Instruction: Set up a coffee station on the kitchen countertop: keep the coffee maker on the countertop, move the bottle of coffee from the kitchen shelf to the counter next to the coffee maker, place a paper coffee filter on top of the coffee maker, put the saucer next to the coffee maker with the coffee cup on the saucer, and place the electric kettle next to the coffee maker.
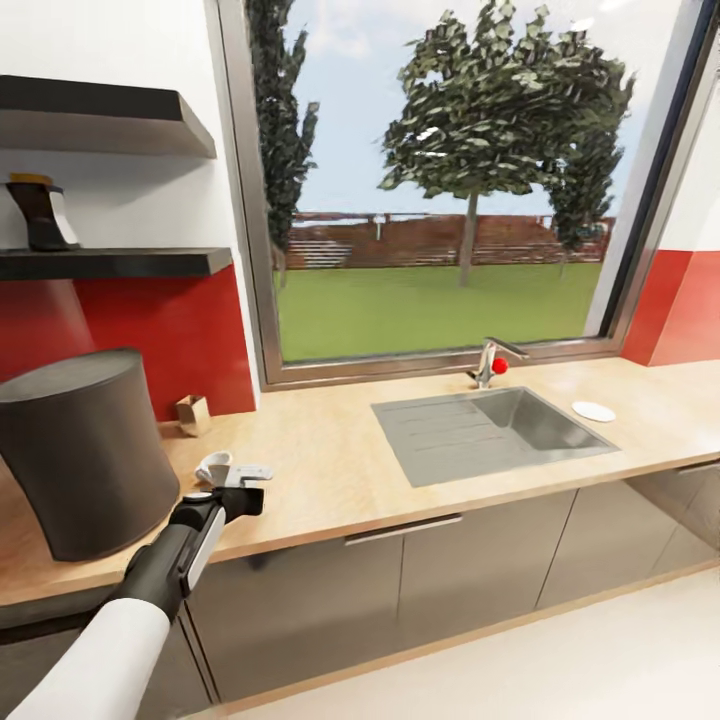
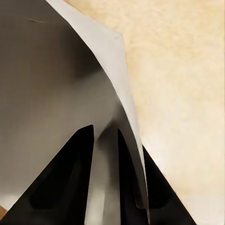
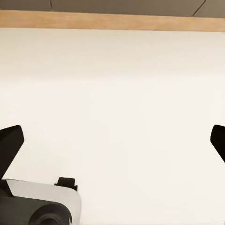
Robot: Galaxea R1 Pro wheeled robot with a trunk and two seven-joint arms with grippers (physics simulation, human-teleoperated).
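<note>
From the head camera you see your left gripper (image 1: 232,478) over the pale wooden countertop (image 1: 330,470), pinching a thin white paper coffee filter (image 1: 215,466) beside the tall, dark, matte coffee maker (image 1: 85,450). A steel sink (image 1: 490,430) is set in the counter; a small white disc (image 1: 594,411) lies past it. In your left wrist view the dark fingers (image 2: 65,183) clamp the filter's folded sheet (image 2: 112,70). In your right wrist view the fingertips (image 3: 10,143) stand wide apart over cream floor (image 3: 117,93).

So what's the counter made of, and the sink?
The counter looks like light wood with a matte finish: pale tan with faint grain. The sink looks like brushed steel: grey, softly shiny, with ridged lines on its draining side.
</note>
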